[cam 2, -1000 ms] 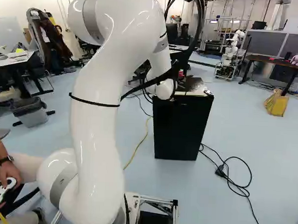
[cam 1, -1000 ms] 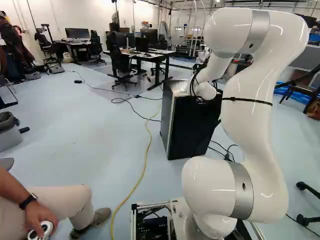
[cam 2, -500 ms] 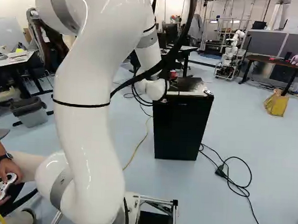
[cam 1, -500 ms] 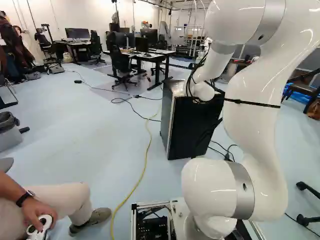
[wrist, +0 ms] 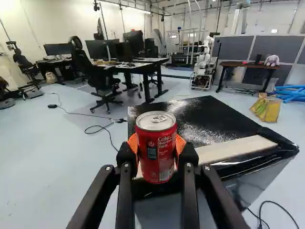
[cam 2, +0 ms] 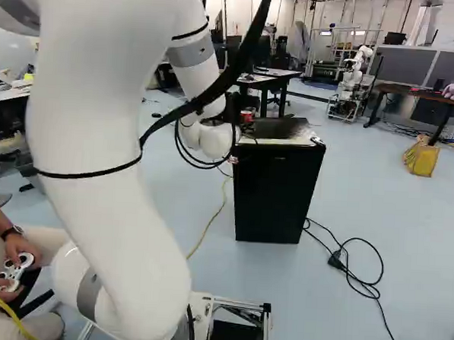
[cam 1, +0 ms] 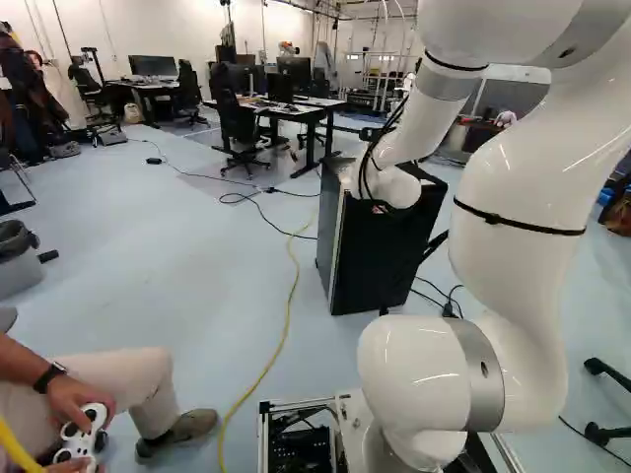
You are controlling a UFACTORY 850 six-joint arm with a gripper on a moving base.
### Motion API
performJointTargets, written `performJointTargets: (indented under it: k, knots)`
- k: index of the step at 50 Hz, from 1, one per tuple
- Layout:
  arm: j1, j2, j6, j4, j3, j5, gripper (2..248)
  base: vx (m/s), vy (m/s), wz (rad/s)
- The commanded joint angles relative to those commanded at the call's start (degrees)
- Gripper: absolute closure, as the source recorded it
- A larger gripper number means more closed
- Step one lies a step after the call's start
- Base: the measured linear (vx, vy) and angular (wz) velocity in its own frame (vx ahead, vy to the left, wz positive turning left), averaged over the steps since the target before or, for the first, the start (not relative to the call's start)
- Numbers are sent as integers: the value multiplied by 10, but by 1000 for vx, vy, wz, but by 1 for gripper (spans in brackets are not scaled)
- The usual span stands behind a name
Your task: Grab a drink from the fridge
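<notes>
An upright, red cylindrical metal can [wrist: 156, 152] is clamped between the orange pads [wrist: 180, 143] of the black two-fingered end effector [cam 2: 245, 117], near the top of the boxy black fridge [cam 2: 275, 195], the glossy white arm [cam 1: 523, 197] arching high, its forearm [cam 1: 424, 123] slanting down.

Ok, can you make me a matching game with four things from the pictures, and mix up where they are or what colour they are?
Things
1. red can
2. fridge
3. game controller
4. bag

Places and colours
A. in a person's hands
B. yellow, on the floor
C. held between the orange pads of the gripper
D. black, below the can

Right pairs: 1-C, 2-D, 3-A, 4-B
</notes>
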Motion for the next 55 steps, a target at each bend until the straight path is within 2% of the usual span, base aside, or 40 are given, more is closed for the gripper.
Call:
performJointTargets:
  k: [27,55]
  knots:
    - [51,123,-20,17,143,-16,155,0,0,0]
    - [86,208,-34,29,243,-27,155,0,0,0]
